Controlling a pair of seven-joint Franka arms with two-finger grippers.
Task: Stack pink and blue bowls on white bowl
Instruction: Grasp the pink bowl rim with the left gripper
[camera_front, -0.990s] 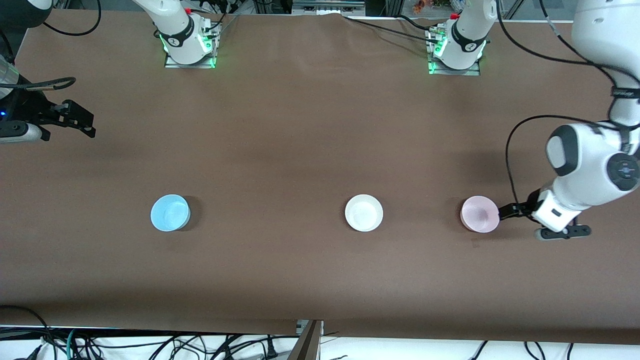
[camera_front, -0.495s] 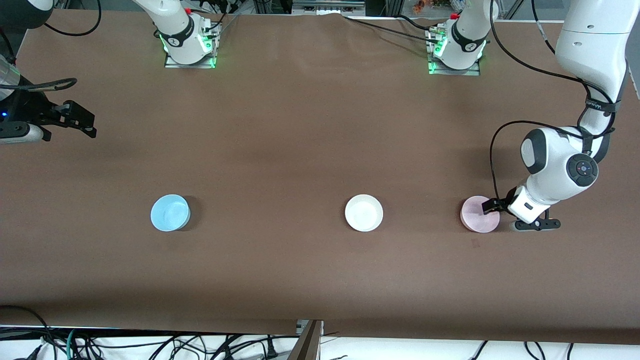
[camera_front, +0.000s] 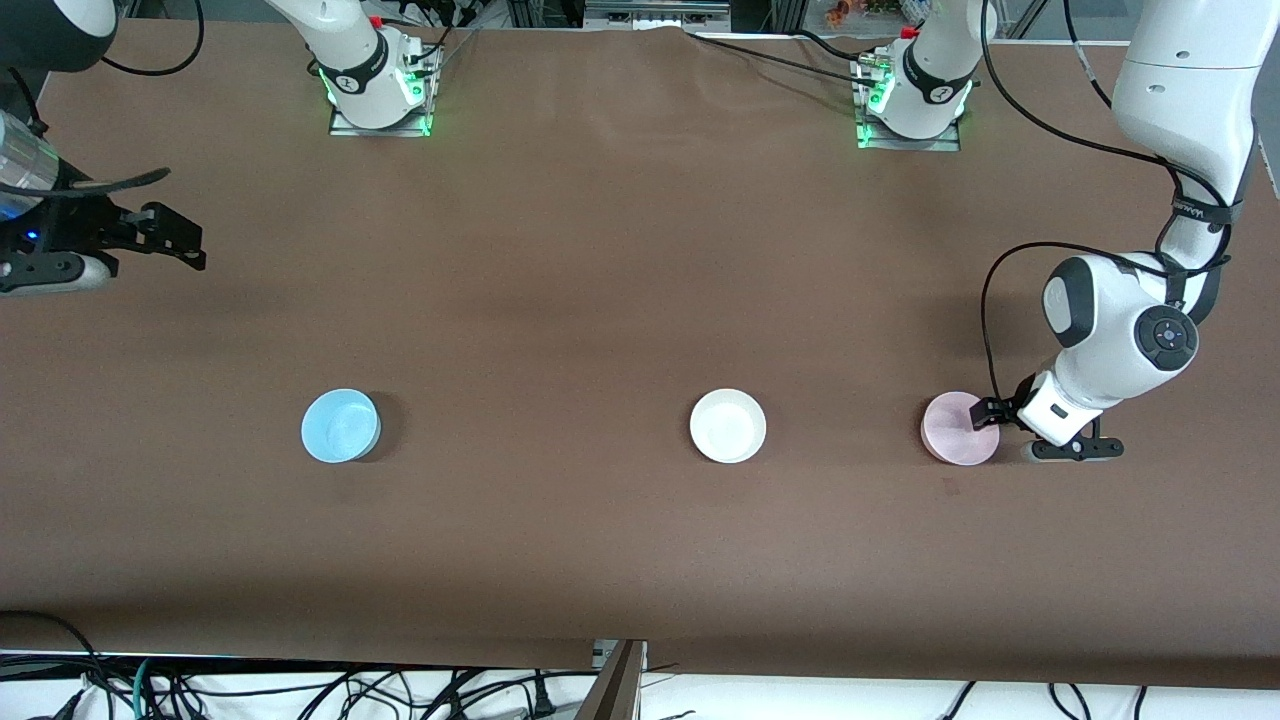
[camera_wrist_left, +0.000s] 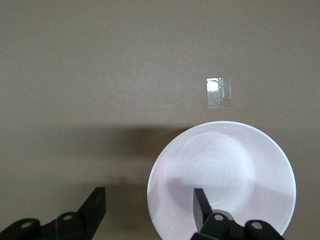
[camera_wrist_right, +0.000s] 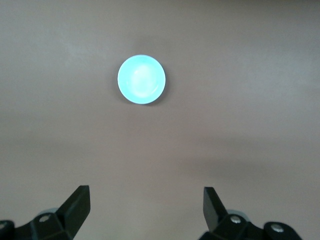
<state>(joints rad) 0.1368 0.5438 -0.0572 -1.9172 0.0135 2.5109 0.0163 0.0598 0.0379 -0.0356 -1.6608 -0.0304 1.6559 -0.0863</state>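
The pink bowl (camera_front: 955, 430) sits on the brown table toward the left arm's end. My left gripper (camera_front: 985, 412) is low at its rim and open. In the left wrist view the left gripper (camera_wrist_left: 149, 195) straddles the rim of the pink bowl (camera_wrist_left: 225, 170), one finger inside the bowl and one outside. The white bowl (camera_front: 728, 426) stands mid-table and the blue bowl (camera_front: 340, 426) toward the right arm's end. My right gripper (camera_front: 188, 245) hangs open over bare table at that end. The right wrist view shows the right gripper (camera_wrist_right: 146, 192) empty, with the blue bowl (camera_wrist_right: 141, 79) farther off.
A small patch of clear tape (camera_wrist_left: 218, 93) lies on the table (camera_front: 600, 300) beside the pink bowl, slightly nearer the front camera. The arm bases (camera_front: 378, 90) stand along the table's back edge. Cables (camera_front: 200, 690) hang below the front edge.
My left arm has swung in toward the pink bowl and set its fingers over the rim, and they have begun to narrow. The right gripper has shifted slightly.
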